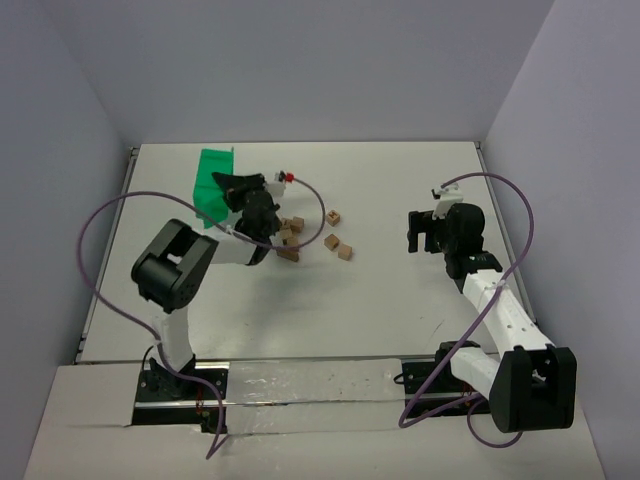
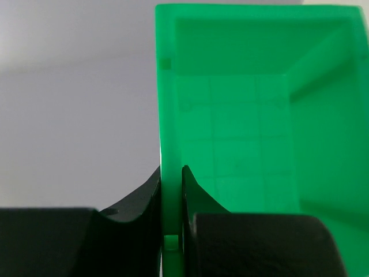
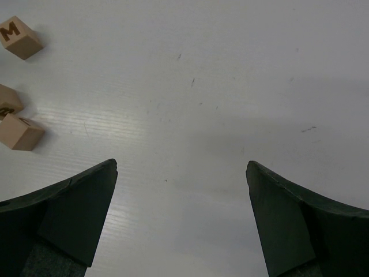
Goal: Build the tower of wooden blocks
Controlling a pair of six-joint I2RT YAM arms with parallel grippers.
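Several small tan wood blocks lie loose mid-table: a cluster (image 1: 290,238) beside my left arm, one (image 1: 333,216) further back, and two (image 1: 338,246) to the right. Three of them show at the left edge of the right wrist view, one marked with a dark letter (image 3: 20,37). No tower is in view. My left gripper (image 2: 172,179) is shut on the side wall of the green bin (image 2: 253,115), which tilts up off the table at the back left (image 1: 212,185). My right gripper (image 3: 181,173) hangs open over bare table, right of the blocks (image 1: 420,232).
White walls close in the table on the left, back and right. A purple cable loops from each arm, the left one (image 1: 100,220) over the table's left side. A red-tipped part (image 1: 289,177) sits by the left wrist.
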